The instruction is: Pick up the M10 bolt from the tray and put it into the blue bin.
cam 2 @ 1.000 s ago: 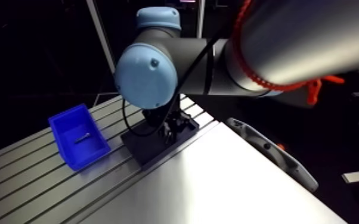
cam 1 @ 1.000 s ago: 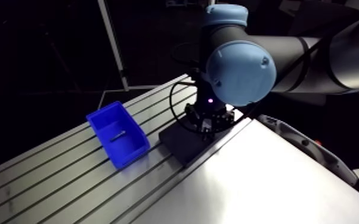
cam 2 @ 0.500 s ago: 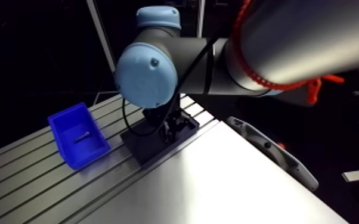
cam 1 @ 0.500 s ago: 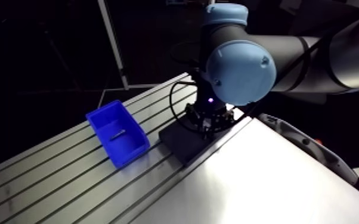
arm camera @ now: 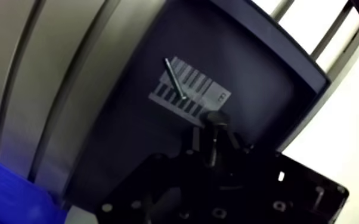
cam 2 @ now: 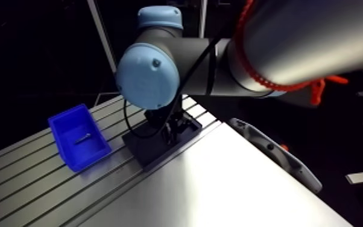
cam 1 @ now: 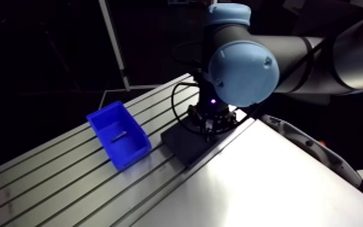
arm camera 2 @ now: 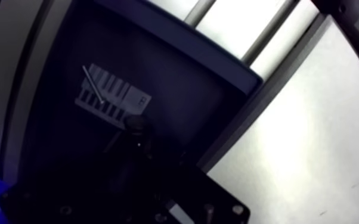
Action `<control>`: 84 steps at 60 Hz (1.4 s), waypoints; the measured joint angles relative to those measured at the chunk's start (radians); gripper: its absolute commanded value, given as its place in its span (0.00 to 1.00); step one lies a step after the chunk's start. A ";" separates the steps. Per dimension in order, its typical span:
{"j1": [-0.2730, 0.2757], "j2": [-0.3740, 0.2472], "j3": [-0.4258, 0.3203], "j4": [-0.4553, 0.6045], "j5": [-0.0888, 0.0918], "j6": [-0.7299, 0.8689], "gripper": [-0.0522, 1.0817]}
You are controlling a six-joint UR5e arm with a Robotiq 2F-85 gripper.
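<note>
The slotted bench [cam 1: 45, 184] is the biggest thing on my screen, and nothing on it has shifted since the earlier pictures. The arm [cam 1: 244, 65] reaches down to the same spot as just before, its wrist low over the black tray [cam 1: 183, 150], with at most a slight settling. The blue bin [cam 1: 131, 158] stands near the tray. One small silvery fastener [cam 1: 119, 136] already lies on its floor, where it also lay earlier.

So the change is that there is almost none. I read this as the grasp itself: the descent is finished and no lift has begun. The carry to the bin is all ahead.

In the wrist view the tray floor shows a pale ribbed label [arm camera: 188, 92] with a thin bright pin [arm camera: 174, 78] lying across it. Just short of the label is a dark round-headed piece, which I take for the M10 bolt [arm camera: 216, 118]. It is in the tray, right at the fingers [arm camera: 198, 140]. Everything there is black on black, so I cannot tell how far the fingers are parted or whether they have hold of the bolt.
</note>
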 measured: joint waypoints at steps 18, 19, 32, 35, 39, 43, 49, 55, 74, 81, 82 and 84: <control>0.000 -0.001 0.000 0.000 0.001 0.000 0.66; 0.000 -0.001 0.000 0.000 0.001 -0.001 0.66; 0.001 -0.003 0.000 0.000 0.001 -0.001 0.68; 0.001 -0.004 0.000 0.000 0.001 -0.001 0.68; 0.001 -0.005 0.000 0.000 0.001 -0.001 0.68; 0.001 -0.005 0.000 0.000 0.001 -0.001 0.68; 0.001 -0.005 0.000 0.000 0.002 -0.001 0.69; 0.001 -0.005 0.000 0.001 0.001 -0.002 0.71; 0.000 -0.005 0.000 0.000 0.001 -0.002 0.82; 0.000 -0.006 0.000 0.000 0.001 -0.002 0.86; 0.000 -0.007 0.000 0.000 0.001 -0.002 0.88; 0.000 -0.007 0.000 0.000 0.001 -0.002 0.89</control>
